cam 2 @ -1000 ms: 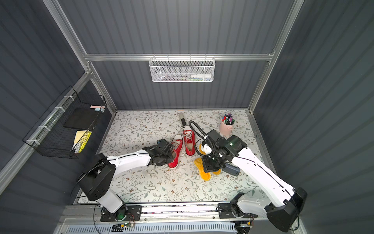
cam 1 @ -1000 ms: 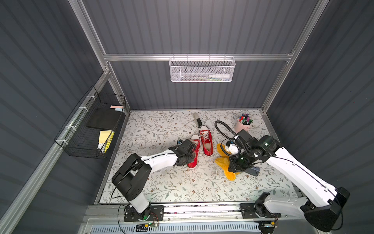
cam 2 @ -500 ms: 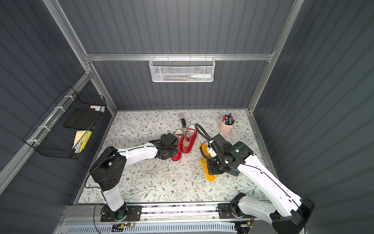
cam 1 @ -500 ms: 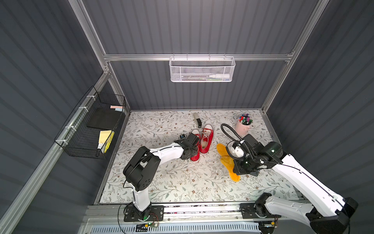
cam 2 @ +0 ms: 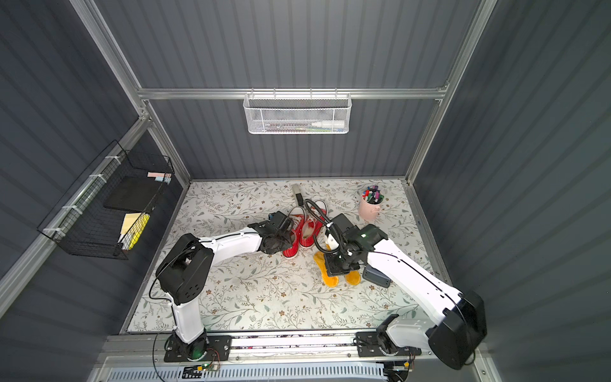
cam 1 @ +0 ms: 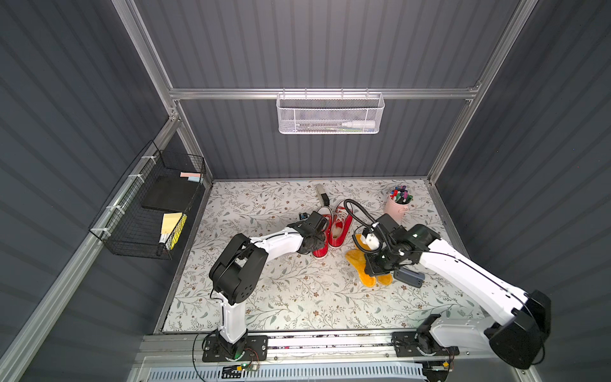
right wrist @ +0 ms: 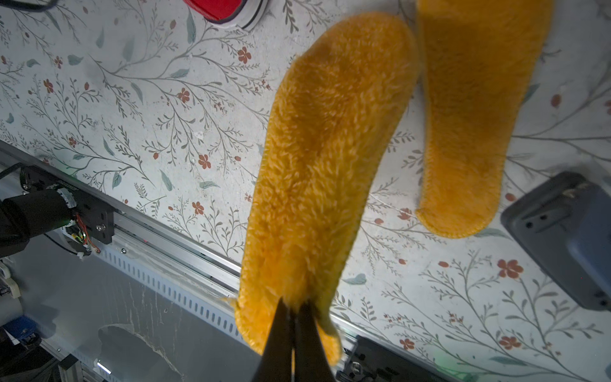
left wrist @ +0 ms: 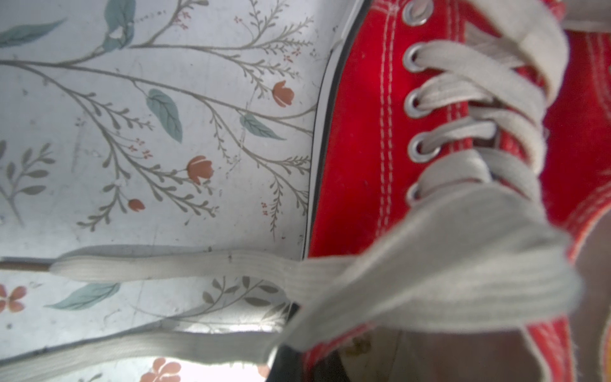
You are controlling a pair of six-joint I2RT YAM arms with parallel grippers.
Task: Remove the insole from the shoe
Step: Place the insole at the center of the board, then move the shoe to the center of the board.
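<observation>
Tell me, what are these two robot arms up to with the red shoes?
They are pulling insoles out of the shoes. The right gripper is shut on one end of a fuzzy orange insole, and a second insole lies on the flowered table beside it. The left gripper is shut, down at a red shoe. Whether it pinches anything is hidden.

The left arm [cam 1: 281, 243] bends sharply at the elbow, its forearm stretched low and forward, and the left gripper [cam 1: 318, 235] is closed. The right arm [cam 1: 463, 268] reaches inward with its wrist tipped down. The right gripper [right wrist: 293, 309] is pinched tight on one end of the insole [right wrist: 324, 148].
</observation>
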